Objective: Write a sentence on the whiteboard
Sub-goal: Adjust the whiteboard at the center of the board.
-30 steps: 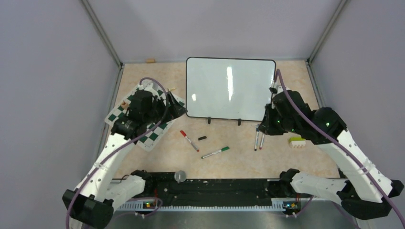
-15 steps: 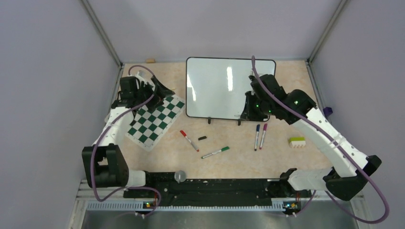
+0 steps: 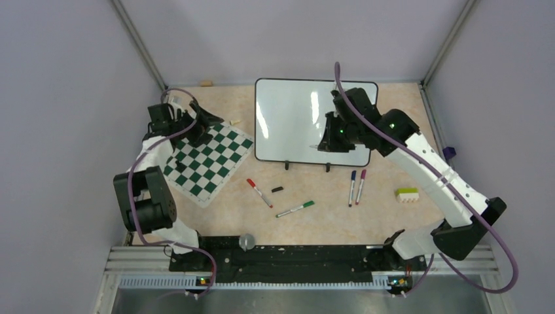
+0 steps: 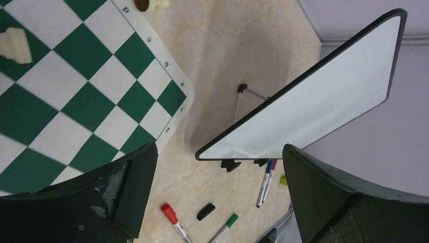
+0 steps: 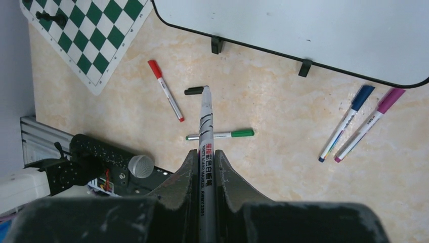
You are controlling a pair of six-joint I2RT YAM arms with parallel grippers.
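Note:
The whiteboard (image 3: 288, 121) stands at the back centre, glossy and blank; no sentence shows on it. It also shows in the left wrist view (image 4: 324, 96) and the right wrist view (image 5: 303, 25). My right gripper (image 3: 325, 140) hovers over the board's right half. It is shut on a grey whiteboard marker (image 5: 206, 131) whose dark tip points forward. My left gripper (image 3: 208, 124) is open and empty at the far left, above the back corner of the chess mat; its jaws stand wide apart in the left wrist view (image 4: 217, 192).
A green-and-white chess mat (image 3: 208, 160) lies at the left, with chess pieces (image 4: 15, 44) on it. In front of the board lie a red marker (image 3: 260, 193), a black cap (image 3: 277, 190), a green marker (image 3: 294, 209), blue and pink markers (image 3: 357, 188) and a yellow-green block (image 3: 406, 195).
My right gripper moved back and left, from beside the blue and pink markers to over the board, with the marker in it. My left arm swung back to the far left, above the back corner of the chess mat.

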